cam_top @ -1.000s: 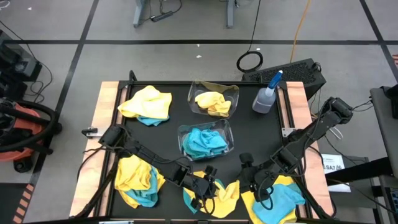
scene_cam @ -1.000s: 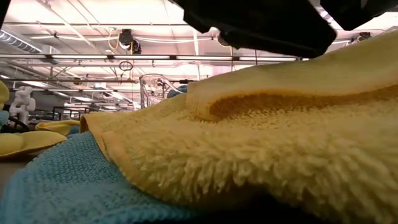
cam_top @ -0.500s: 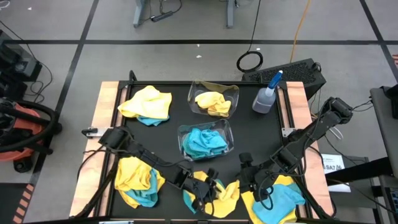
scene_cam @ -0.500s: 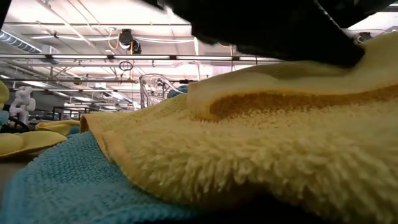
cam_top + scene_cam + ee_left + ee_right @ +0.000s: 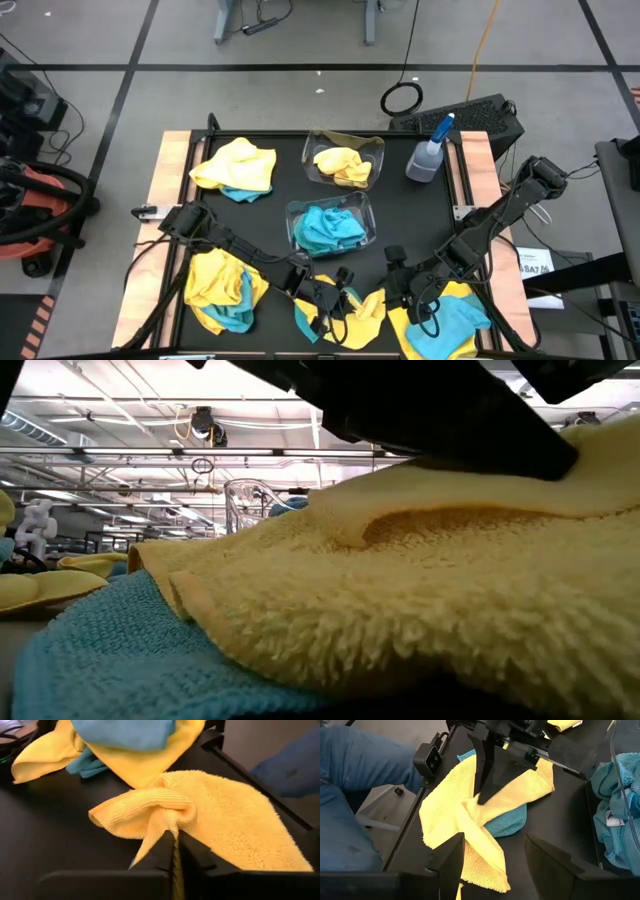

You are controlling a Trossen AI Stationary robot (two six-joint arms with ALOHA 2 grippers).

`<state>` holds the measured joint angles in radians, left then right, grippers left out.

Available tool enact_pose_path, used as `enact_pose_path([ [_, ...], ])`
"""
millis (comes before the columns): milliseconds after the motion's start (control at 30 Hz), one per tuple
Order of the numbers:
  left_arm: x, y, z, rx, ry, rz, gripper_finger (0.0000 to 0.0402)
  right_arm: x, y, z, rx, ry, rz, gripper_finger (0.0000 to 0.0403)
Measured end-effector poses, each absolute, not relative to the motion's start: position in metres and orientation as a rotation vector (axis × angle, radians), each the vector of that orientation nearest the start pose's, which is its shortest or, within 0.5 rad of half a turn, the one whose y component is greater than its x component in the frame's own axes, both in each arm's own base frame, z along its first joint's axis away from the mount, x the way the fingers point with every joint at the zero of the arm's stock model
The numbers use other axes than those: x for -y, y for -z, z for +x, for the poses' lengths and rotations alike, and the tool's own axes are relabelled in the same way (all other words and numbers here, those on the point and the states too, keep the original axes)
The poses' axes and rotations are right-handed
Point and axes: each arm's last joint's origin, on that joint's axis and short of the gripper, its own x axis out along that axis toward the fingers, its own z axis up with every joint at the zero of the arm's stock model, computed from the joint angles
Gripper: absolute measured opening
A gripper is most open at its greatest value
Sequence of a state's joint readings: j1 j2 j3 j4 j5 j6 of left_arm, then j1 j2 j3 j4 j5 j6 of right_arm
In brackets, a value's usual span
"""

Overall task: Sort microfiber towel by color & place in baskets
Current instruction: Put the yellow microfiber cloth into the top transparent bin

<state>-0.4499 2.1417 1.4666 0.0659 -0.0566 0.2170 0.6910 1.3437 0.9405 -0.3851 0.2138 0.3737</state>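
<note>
Yellow towel (image 5: 352,310): at worktop (image 5: 262,215) near edge, front of blue-filled basket (image 5: 329,226). Left tool (image 5: 330,308) pinches its fold; right tool (image 5: 420,300) beside, spread, holding nothing. Black surface; workshop ceiling behind.

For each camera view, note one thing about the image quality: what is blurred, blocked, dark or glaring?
High view: evenly lit and sharp. Low view: a yellow towel fills the frame, the dark arm above is blurred, ceiling lights glare. Left wrist view: the left gripper is soft-focus against the black table. Right wrist view: its own gripper's fingers are dark, blurred silhouettes.
</note>
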Motion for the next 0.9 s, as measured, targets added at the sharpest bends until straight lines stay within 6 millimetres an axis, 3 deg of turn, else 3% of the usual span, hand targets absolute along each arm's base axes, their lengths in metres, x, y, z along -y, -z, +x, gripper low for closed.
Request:
enact_pose_path([
  [167,0.202,-0.165,0.425,-0.547,0.449,0.358,0.0008,-0.172,-0.252,0.218,-0.783,-0.309,0.006,0.0196],
  [267,0.201,-0.176,0.425,-0.530,0.447,0.363,0.0005,-0.172,-0.252,0.217,-0.784,-0.307,0.008,0.0196],
  [467,0.200,-0.239,0.410,-0.452,0.421,0.418,0.0003,-0.173,-0.251,0.216,-0.803,-0.302,0.032,0.0196],
  [667,0.199,-0.311,0.370,-0.343,0.414,0.451,0.0002,-0.179,-0.250,0.209,-0.822,-0.311,0.039,0.0196],
  [900,0.183,-0.369,0.328,-0.267,0.207,0.547,0.0001,-0.183,-0.244,0.210,-0.817,-0.278,0.007,0.0196],
])
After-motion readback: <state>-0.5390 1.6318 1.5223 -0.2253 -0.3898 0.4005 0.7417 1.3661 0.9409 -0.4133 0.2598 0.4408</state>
